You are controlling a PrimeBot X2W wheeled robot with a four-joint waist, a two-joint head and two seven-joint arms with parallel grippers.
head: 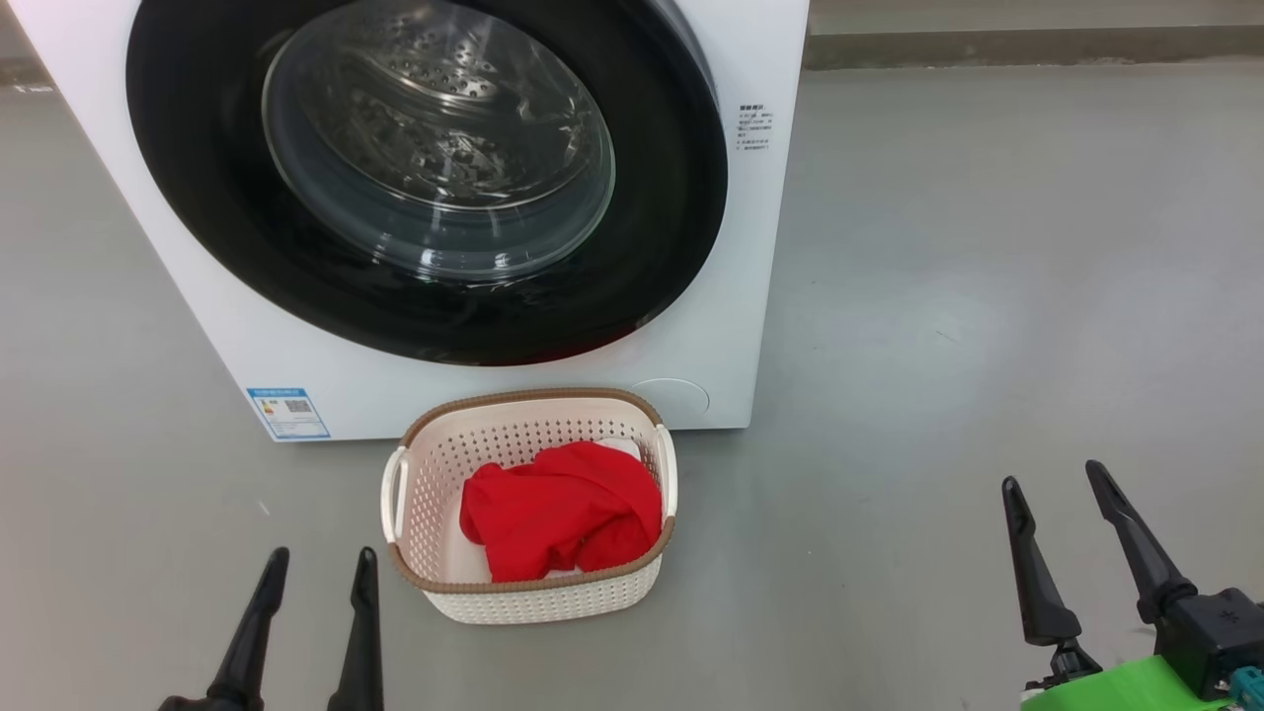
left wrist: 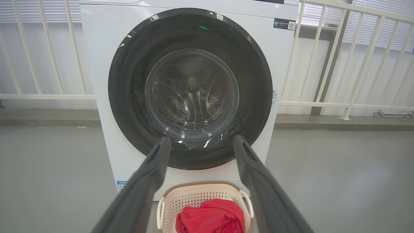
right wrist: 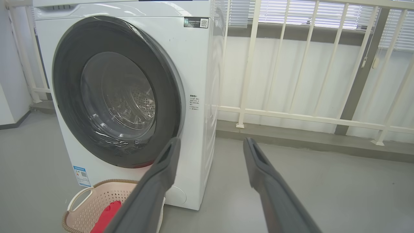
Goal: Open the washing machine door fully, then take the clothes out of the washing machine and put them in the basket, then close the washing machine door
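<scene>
The left gripper (head: 324, 555) and right gripper (head: 1051, 474) gape empty; clothes (head: 563, 509) hide much of the basket (head: 434, 474) floor

**Head view:** you look steeply down from above, fairly near, onto the lower front of the washing machine (head: 736, 296) and the basket (head: 425, 494) on the floor before it.

**Left wrist view:** you sit low and face the washing machine door (left wrist: 190, 90) square-on, with the basket at the bottom edge.

**Right wrist view:** you stand further right and take the machine's front obliquely, with one side panel and the white railing (right wrist: 291, 113) behind.

**Shared by all three:** door, blue label sticker (head: 288, 413), basket.
</scene>
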